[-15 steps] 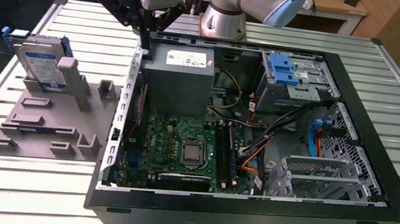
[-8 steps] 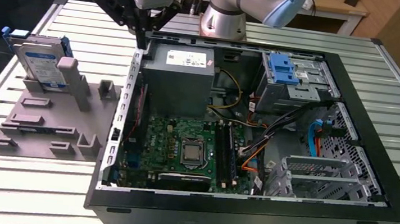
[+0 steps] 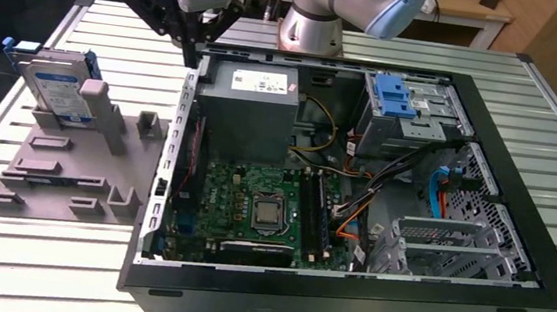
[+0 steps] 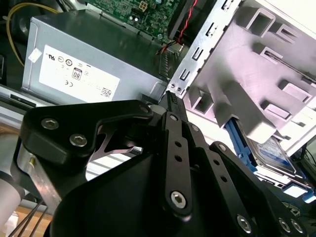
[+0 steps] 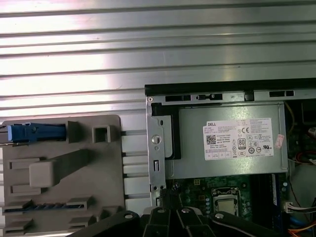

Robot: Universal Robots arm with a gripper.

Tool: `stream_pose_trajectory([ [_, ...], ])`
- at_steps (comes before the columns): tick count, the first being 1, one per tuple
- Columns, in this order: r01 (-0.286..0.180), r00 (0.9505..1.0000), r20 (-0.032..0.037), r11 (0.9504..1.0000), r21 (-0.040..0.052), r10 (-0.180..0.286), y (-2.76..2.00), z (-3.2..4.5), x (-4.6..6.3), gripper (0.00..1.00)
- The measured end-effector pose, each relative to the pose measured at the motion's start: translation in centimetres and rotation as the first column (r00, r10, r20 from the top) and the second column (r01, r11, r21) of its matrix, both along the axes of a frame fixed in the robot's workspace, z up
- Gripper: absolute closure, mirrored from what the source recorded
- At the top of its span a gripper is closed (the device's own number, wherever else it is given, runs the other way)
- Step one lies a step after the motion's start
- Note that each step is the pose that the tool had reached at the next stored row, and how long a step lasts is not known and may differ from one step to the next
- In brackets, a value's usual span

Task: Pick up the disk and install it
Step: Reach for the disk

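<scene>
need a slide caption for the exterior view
Disk standing in its grey fixture beside the open computer case; end effector hovers over the case's far corner.

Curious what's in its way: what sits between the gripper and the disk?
In the exterior view, only bare slatted table separates the gripper from the disk standing in its grey holder.

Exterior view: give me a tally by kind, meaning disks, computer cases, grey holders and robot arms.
Disk: 1
Computer case: 1
Grey holder: 1
Robot arm: 1
Total: 4
</scene>
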State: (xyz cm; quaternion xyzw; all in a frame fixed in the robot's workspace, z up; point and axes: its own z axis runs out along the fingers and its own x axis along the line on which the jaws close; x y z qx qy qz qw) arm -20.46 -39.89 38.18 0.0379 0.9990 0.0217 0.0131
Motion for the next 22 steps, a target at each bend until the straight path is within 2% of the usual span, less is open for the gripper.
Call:
stream_pose_trajectory([
  [22, 0.0, 1.0, 0.0001, 1.0, 0.0001, 0.0, 0.0, -0.11, -1.5, 0.89],
])
